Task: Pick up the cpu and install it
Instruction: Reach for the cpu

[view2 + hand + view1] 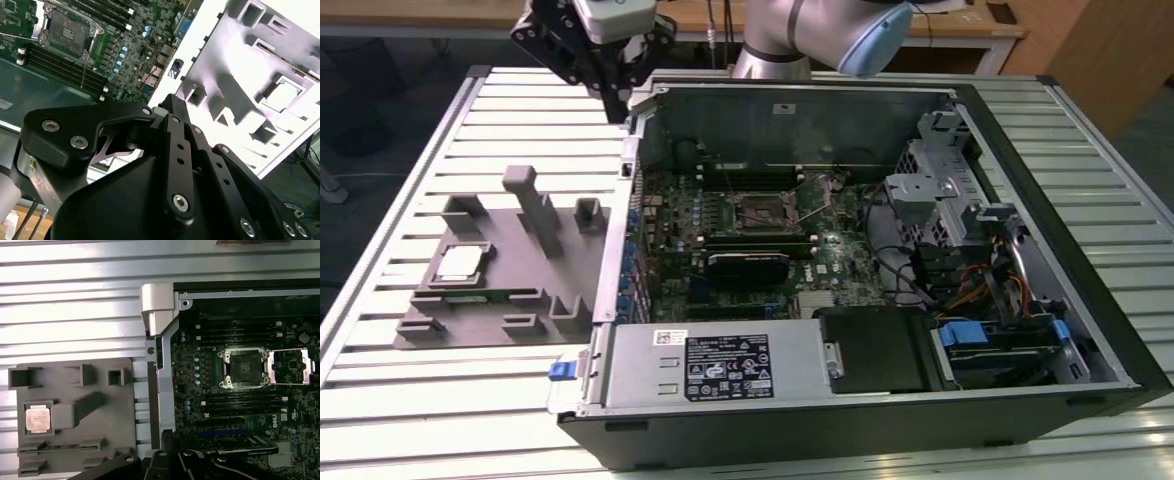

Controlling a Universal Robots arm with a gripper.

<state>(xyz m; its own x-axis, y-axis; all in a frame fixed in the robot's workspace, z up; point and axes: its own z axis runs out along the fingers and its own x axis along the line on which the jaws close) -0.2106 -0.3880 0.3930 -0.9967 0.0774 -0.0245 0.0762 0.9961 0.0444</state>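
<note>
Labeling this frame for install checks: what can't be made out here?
- socket contacts: too small to judge in the first wrist view.
- cpu corner mark: washed out by glare in the second wrist view.
- Part of the motherboard: hidden behind the claw in the first wrist view.

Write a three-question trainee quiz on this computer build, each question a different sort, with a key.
1. True or false: the cpu lies in the grey holder on the table, outside the computer case.
2. The socket is: A) open and empty; B) holding a chip; C) under a cooler.
3. Fill in: the gripper hangs near the case's far corner on the exterior view's ___.
Key: 1 true; 2 A; 3 left.
</note>
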